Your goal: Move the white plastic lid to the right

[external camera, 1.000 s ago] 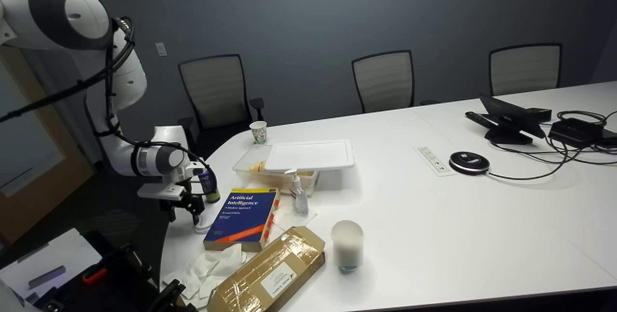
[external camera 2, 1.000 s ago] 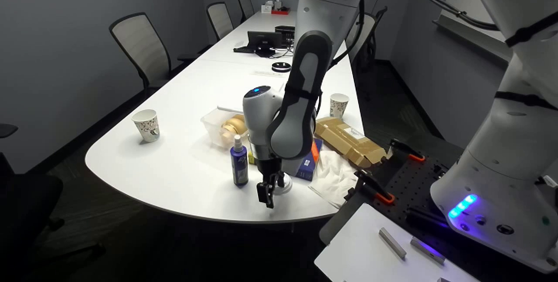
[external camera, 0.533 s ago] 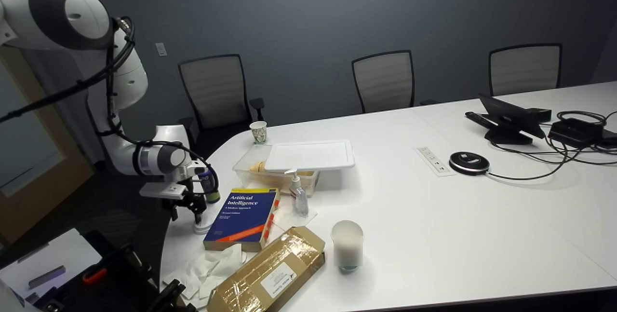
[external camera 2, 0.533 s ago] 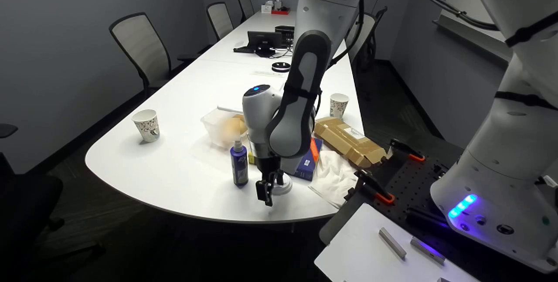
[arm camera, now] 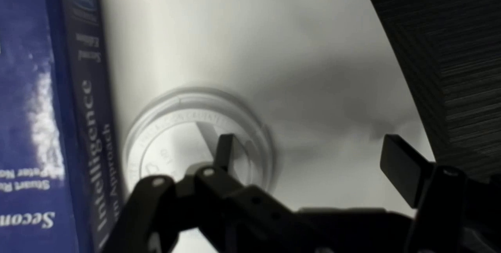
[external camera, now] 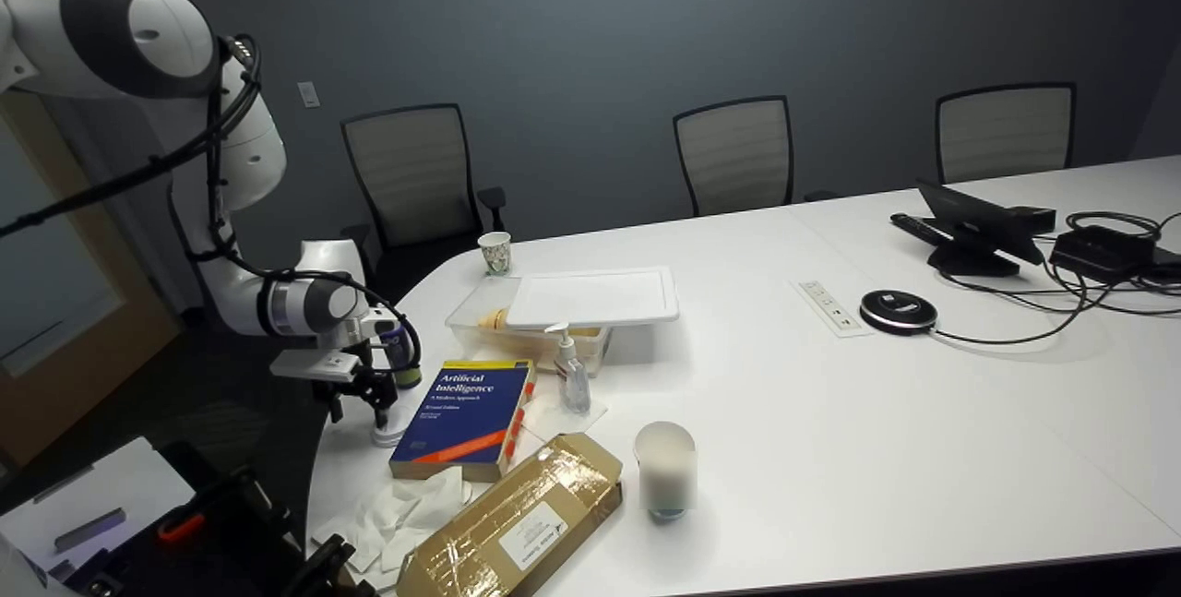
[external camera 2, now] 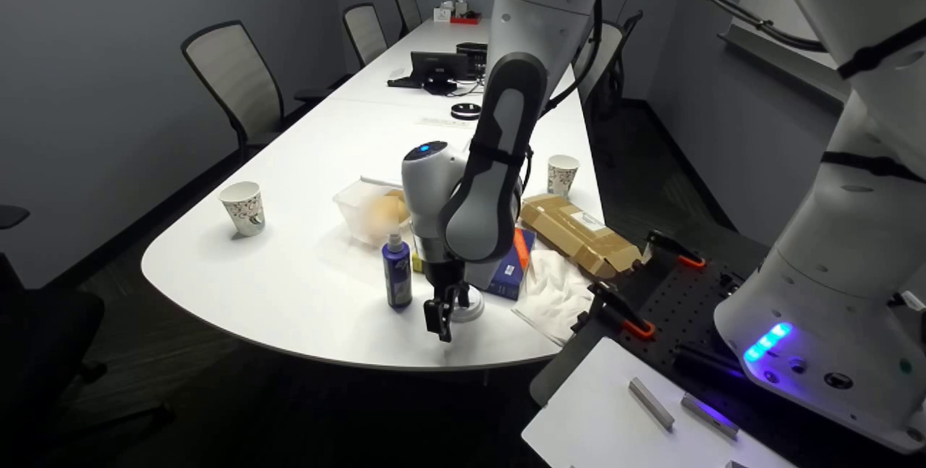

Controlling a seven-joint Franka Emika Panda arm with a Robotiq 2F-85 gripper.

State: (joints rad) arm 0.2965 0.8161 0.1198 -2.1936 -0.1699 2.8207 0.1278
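The rectangular white plastic lid (external camera: 593,297) rests tilted on a clear container in an exterior view. In an exterior view only its edge (external camera 2: 381,181) shows past the arm. A small round white plastic lid (arm camera: 172,143) lies flat on the table beside the blue book (arm camera: 31,88); it also shows in both exterior views (external camera: 387,436) (external camera 2: 472,307). My gripper (arm camera: 313,159) is open and empty, pointing down low over the table. One finger is over the round lid; the other is beyond it, toward the table edge. I cannot tell whether the finger touches the round lid.
A purple spray bottle (external camera 2: 398,273) stands close to the gripper. The clear container (external camera: 471,311), a pump bottle (external camera: 573,383), crumpled white cloth (external camera: 406,514) and a cardboard box (external camera: 517,523) surround the book. Paper cups (external camera 2: 244,209) (external camera 2: 561,175) stand farther off.
My gripper has shifted slightly toward the book, over the round lid. The round lid, the rectangular lid and the other objects stay in place.
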